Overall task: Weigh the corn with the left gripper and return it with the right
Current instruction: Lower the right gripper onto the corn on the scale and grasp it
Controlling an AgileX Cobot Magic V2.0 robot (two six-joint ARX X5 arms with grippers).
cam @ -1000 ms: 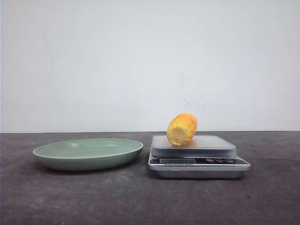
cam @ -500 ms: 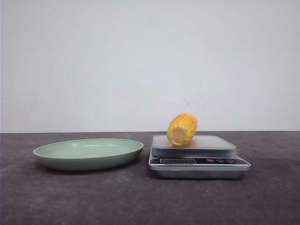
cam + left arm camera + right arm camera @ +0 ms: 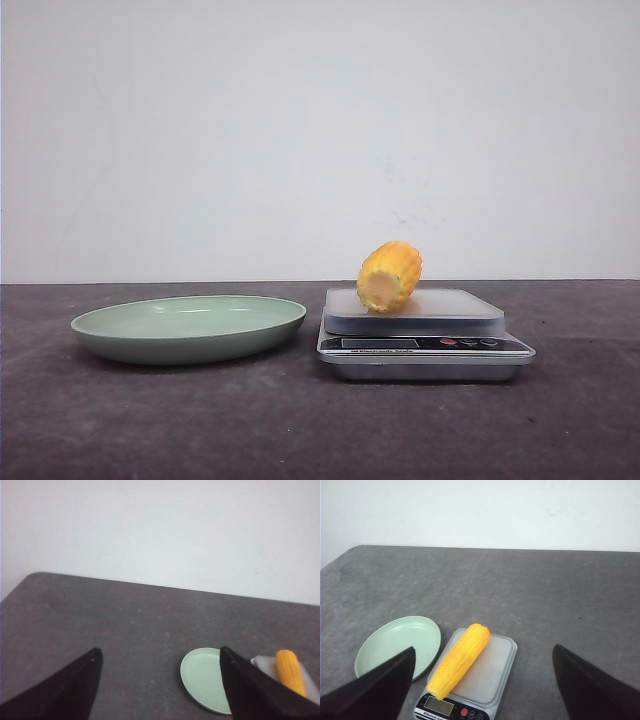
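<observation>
The yellow-orange corn [image 3: 389, 275] lies on the left part of the platform of a small kitchen scale [image 3: 470, 345], its cut end facing the front. It also shows in the right wrist view [image 3: 460, 659] and the left wrist view [image 3: 291, 672]. The scale shows in the right wrist view [image 3: 492, 672] too. My right gripper [image 3: 482, 652] is open and empty, well above and in front of the corn. My left gripper [image 3: 157, 652] is open and empty, high over the table to the left of the plate. Neither gripper appears in the front view.
A shallow green plate [image 3: 188, 326] sits on the dark table just left of the scale; it also shows in the left wrist view [image 3: 202, 677] and the right wrist view [image 3: 400, 644]. A white wall stands behind the table.
</observation>
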